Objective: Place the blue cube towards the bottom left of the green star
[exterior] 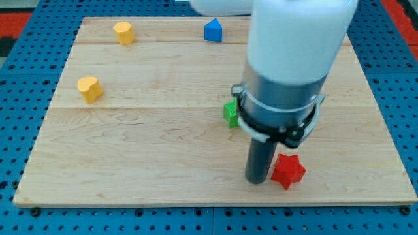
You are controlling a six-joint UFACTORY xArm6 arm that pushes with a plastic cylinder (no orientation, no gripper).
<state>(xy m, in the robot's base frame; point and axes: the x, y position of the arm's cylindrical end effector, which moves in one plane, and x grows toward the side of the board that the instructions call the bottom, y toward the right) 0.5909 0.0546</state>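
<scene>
The blue block (213,31), cube-like with a pointed top face, sits near the view's top edge of the board, a little left of the arm. A green block (230,112) shows at mid-board; the arm's grey collar hides most of it, so I cannot make out its shape. My tip (257,182) rests on the board in the lower right. It is well below the green block and far from the blue block. It stands just left of a red star (288,170), close to it or touching.
Two yellow blocks lie on the left: one near the top (123,32), one lower and further left (90,89). The wooden board (130,163) lies on a blue pegboard surface (19,65). The arm's white and grey body covers the upper right.
</scene>
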